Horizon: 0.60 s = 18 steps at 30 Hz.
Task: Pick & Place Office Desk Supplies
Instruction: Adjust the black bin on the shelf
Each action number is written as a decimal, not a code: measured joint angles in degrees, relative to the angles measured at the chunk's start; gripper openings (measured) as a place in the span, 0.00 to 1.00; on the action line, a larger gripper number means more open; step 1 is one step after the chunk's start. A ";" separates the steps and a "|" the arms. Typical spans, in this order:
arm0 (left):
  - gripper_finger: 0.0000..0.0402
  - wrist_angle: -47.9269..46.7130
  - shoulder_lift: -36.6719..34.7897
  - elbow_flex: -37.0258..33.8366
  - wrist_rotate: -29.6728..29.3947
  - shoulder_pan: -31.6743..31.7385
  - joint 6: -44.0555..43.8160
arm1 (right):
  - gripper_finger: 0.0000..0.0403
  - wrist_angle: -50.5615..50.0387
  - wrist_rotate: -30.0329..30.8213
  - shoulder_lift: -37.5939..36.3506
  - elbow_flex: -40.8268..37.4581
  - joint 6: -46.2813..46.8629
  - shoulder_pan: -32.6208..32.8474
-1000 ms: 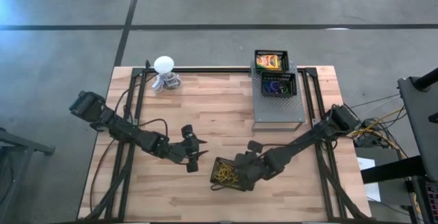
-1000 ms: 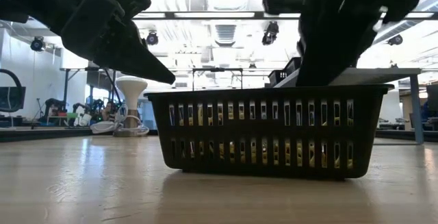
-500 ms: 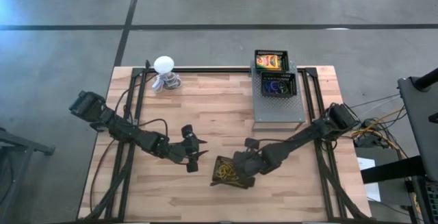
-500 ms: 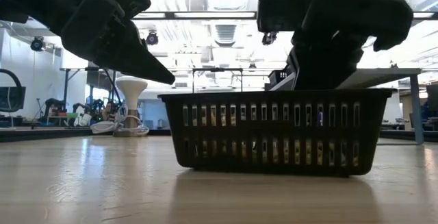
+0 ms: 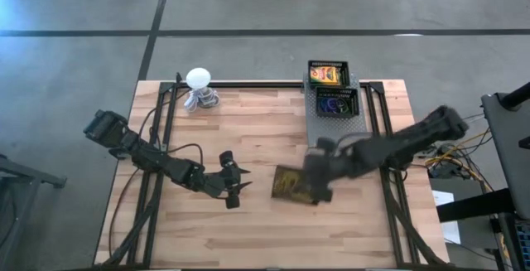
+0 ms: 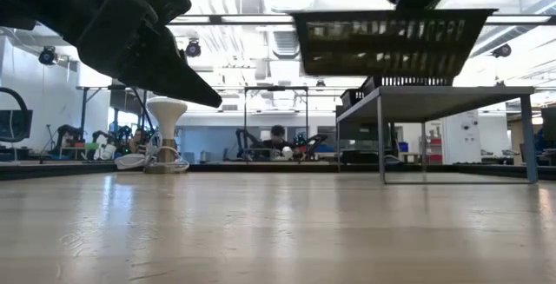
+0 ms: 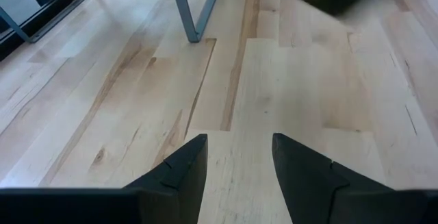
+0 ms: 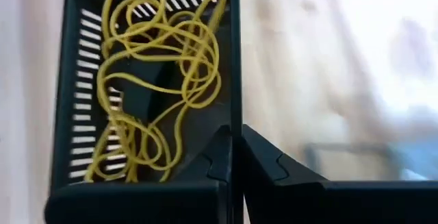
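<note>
We've got the rubber-band basket (image 5: 291, 185) airborne, right claw (image 8: 235, 157) pinched on its rim. Two baskets (image 5: 334, 90) already on the riser (image 5: 337, 137); this one's left. Left claw (image 7: 235, 159) open, idle above the worktop (image 5: 248, 130).

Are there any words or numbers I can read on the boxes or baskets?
None can be read.
The small yellow-and-green cardboard box in the far black basket carries dark print, too small to read.
The black slotted plastic basket of yellow rubber bands, lifted by the right gripper, shows no label.
</note>
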 joint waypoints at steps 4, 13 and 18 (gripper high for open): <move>0.42 0.07 0.00 0.00 0.00 0.04 0.02 | 0.02 -12.60 -2.60 -7.59 1.60 -2.22 -5.94; 0.42 0.20 0.00 0.00 -0.02 0.20 0.04 | 0.02 -23.11 -8.94 -17.18 2.88 -16.40 -22.45; 0.42 0.20 0.00 0.00 -0.02 0.21 0.08 | 0.02 -24.51 -11.38 -18.06 2.86 -24.75 -30.03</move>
